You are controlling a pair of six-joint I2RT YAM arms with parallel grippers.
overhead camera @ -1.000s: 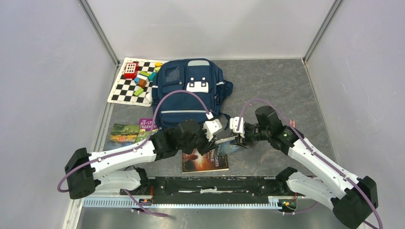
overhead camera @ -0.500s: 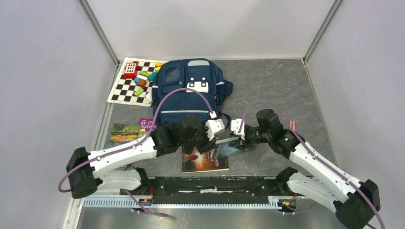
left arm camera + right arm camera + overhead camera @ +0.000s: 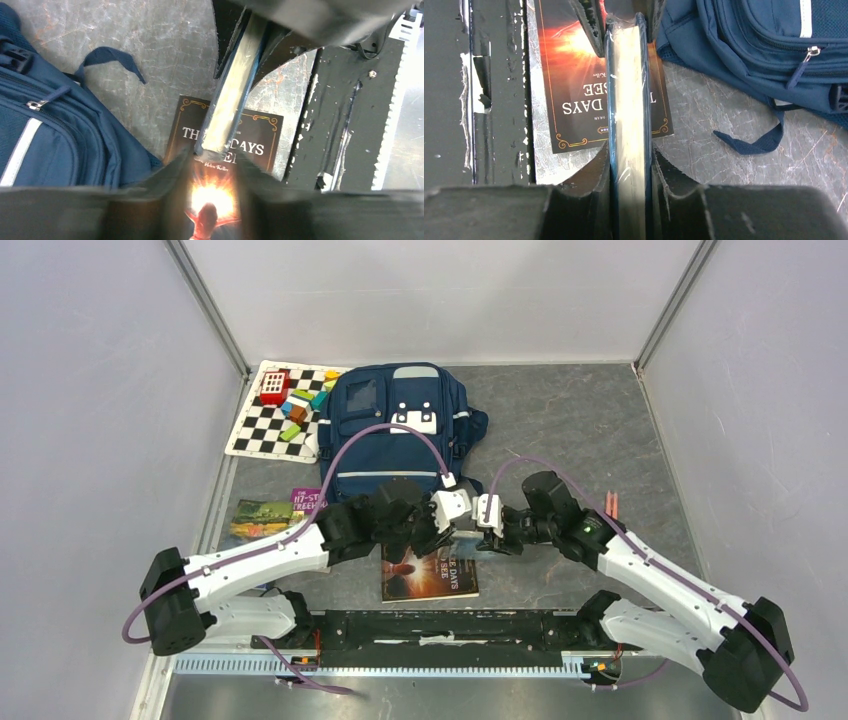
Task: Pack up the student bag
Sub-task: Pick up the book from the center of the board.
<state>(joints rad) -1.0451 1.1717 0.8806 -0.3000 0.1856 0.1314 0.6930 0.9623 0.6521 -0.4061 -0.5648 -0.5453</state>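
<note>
The student bag (image 3: pixel 395 430), navy with grey stripes, lies flat at the back middle and shows in the left wrist view (image 3: pixel 50 135) and the right wrist view (image 3: pixel 749 45). A thin blue-covered book (image 3: pixel 629 110) is held edge-up between both grippers, just in front of the bag. My right gripper (image 3: pixel 629 150) is shut on its near end. My left gripper (image 3: pixel 214 155) is opening its fingertips around the book's other end (image 3: pixel 232 90). In the top view the left gripper (image 3: pixel 452 525) and the right gripper (image 3: pixel 490 530) nearly touch.
A dark book with an orange glow on its cover (image 3: pixel 430 575) lies flat under the held book. A chequered board (image 3: pixel 250 430) with coloured blocks (image 3: pixel 295 400) sits back left. Two more books (image 3: pixel 262 520) lie at the left. A small pink item (image 3: pixel 610 503) lies right. The black base rail (image 3: pixel 450 625) runs along the front.
The right gripper has closed on the blue book. The book now stands more edge-on and is mostly hidden from above.
</note>
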